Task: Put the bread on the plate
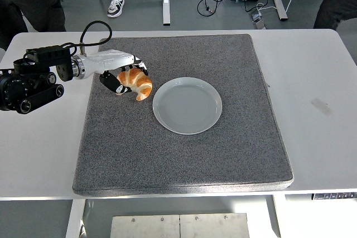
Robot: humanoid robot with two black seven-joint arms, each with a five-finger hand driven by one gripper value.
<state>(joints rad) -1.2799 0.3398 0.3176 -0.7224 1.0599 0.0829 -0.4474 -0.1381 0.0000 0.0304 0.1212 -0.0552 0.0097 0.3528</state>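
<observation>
- The table (312,137) carries a grey mat (184,154); the near half of the mat is bare.
- The plate (187,105) sits near the middle of the mat, with nothing on it.
- Just left of the plate is the bread (135,83), a croissant. Its right tip is close to the plate's rim but does not seem to touch it. I cannot tell whether it rests on the mat or is raised a little off it.
- The left hand (120,71) reaches in from the left edge and is pinched on the bread: white fingers (114,59) curl over its far side, and a dark thumb presses its left end.
- The right hand does not show.
- A person's legs and a shoe stand on the floor beyond the far edge.
- Judged from this, the step in hand is the grasp and first carry. Next the bread needs lifting clear of the plate's rim, moving right over its centre, and setting down before the fingers let go.
</observation>
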